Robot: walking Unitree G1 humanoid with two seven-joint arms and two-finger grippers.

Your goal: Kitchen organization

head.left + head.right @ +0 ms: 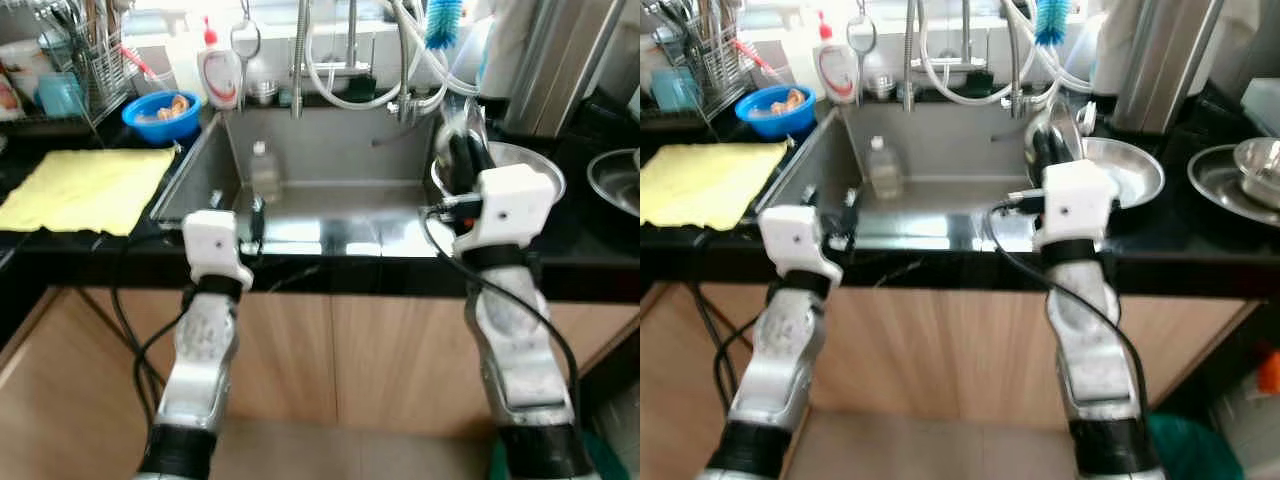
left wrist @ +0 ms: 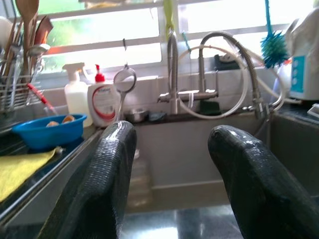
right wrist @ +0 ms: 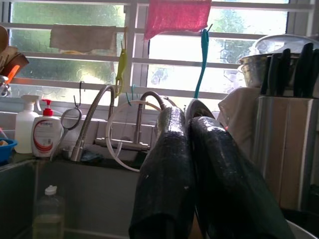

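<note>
My right gripper (image 1: 460, 150) is at the right rim of the sink (image 1: 330, 150), shut on a thin shiny steel plate (image 1: 1064, 118) that stands on edge. In the right wrist view the plate's rim (image 3: 198, 105) shows just above the two pressed-together fingers (image 3: 167, 164). A larger steel dish (image 1: 1130, 170) lies on the black counter just beside that gripper. My left gripper (image 1: 237, 203) hovers open over the sink's front left corner, with nothing between its fingers (image 2: 107, 164). A clear plastic bottle (image 1: 263, 170) stands inside the sink.
A yellow cloth (image 1: 90, 185) lies on the left counter, with a blue bowl (image 1: 162, 115) and a utensil rack (image 1: 90, 50) behind it. A soap bottle (image 1: 220, 75), the faucet and hoses (image 1: 345, 70) line the back. Steel bowls (image 1: 1250, 165) sit at far right.
</note>
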